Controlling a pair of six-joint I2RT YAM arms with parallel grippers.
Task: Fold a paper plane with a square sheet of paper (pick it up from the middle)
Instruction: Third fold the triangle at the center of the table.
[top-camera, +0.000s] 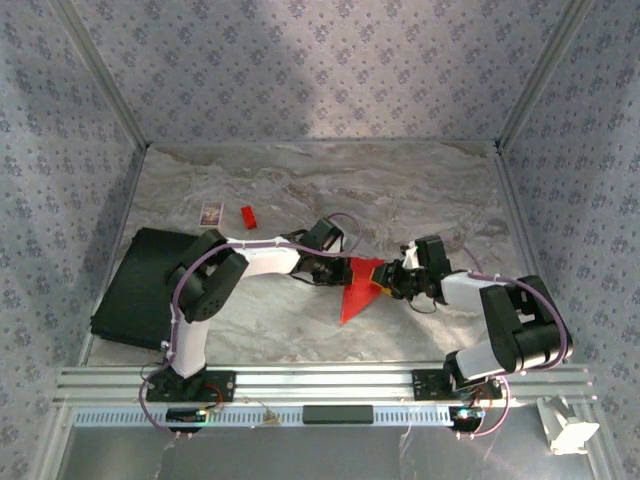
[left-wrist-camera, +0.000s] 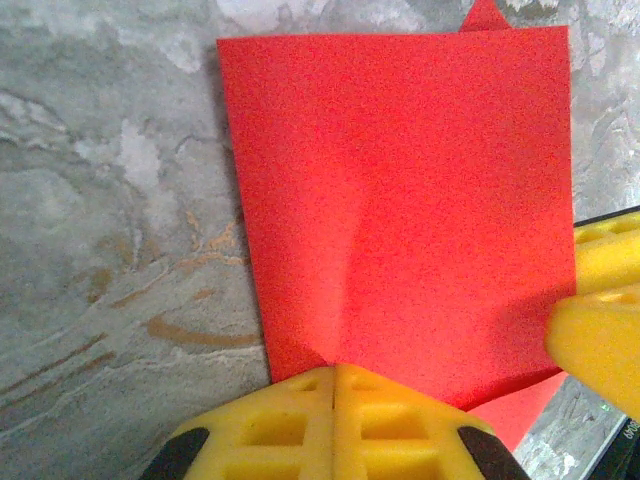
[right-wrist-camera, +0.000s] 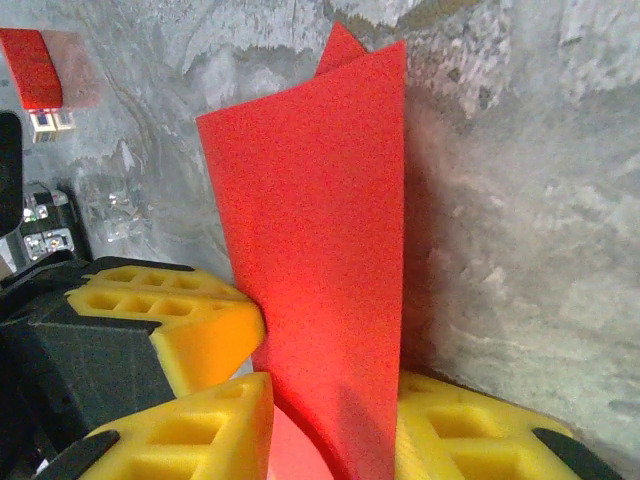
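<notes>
The paper (top-camera: 357, 296) sits mid-table, a red folded sheet with its sharp point aimed back toward the arm bases. My left hand (left-wrist-camera: 335, 382) is closed tight on its edge. On that wrist camera the fingers meet with no gap, and the sheet spreads away from them over the marble table (left-wrist-camera: 110, 250), a soft crease up its middle. My right hand (right-wrist-camera: 335, 440) sits on the other side, jaws apart, with a raised flap of the paper standing upright between them. The pads are not both touching that flap, so they do not press it between them yet. The two hands are just beside each other. Off to the left lies a black mat (top-camera: 140, 285). Farther back, a small red block (top-camera: 248, 215) and a patterned card (top-camera: 211, 212) lie side by side, well apart from the paper.
</notes>
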